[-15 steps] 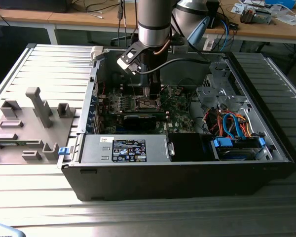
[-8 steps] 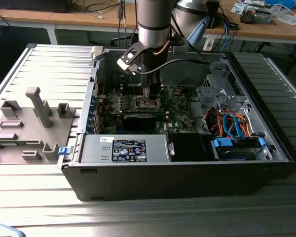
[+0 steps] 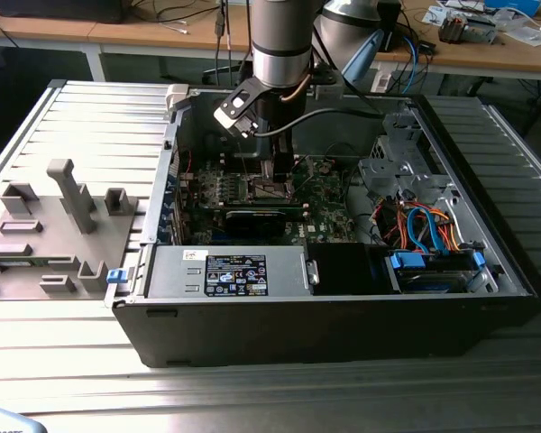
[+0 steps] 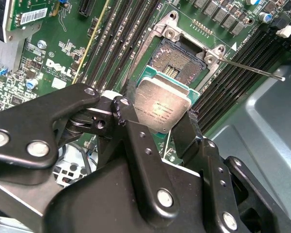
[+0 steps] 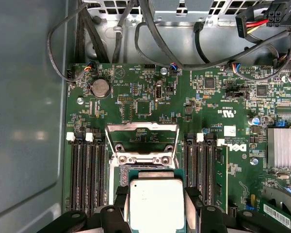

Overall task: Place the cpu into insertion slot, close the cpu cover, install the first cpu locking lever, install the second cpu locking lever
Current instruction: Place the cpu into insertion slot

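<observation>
Grey moulded fixtures [image 3: 54,216] sat on the ribbed counter [image 3: 99,108] at the exterior view's left, beside the open black computer case [image 3: 343,325], where the tool [image 3: 278,176] hung low over the green motherboard [image 3: 329,203]. In both wrist views its black fingers [image 4: 136,141] were clamped on opposite edges of the cpu [image 4: 161,108], held close by the bare insertion slot [image 4: 177,58] and not seated in it. In the first wrist view the cpu cover [image 5: 142,127] stood hinged open beyond the slot.
</observation>
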`<state>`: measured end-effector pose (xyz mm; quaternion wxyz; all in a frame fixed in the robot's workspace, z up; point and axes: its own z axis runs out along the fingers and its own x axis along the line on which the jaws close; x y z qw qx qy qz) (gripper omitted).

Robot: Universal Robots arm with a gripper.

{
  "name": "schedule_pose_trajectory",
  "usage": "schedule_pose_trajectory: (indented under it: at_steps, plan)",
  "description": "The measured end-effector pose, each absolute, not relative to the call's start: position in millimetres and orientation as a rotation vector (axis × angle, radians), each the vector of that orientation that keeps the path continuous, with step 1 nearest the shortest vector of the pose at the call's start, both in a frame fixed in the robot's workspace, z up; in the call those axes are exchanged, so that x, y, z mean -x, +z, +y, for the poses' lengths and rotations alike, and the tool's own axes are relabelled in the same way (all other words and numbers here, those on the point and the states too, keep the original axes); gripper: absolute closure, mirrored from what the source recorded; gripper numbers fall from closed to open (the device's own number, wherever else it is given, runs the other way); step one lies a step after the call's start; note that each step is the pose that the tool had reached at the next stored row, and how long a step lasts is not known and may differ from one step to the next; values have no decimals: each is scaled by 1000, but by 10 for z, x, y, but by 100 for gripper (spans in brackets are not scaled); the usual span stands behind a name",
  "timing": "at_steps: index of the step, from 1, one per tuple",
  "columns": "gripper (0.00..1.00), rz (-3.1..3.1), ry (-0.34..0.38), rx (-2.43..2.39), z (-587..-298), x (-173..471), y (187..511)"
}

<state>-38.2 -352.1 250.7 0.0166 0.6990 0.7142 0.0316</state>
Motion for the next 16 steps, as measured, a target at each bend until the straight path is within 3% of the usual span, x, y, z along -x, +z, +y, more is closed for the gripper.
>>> schedule_pose_trajectory:
  at_steps: [16]
  plan:
    - [45, 2220, 98, -2173, -3521, 384, 2457]
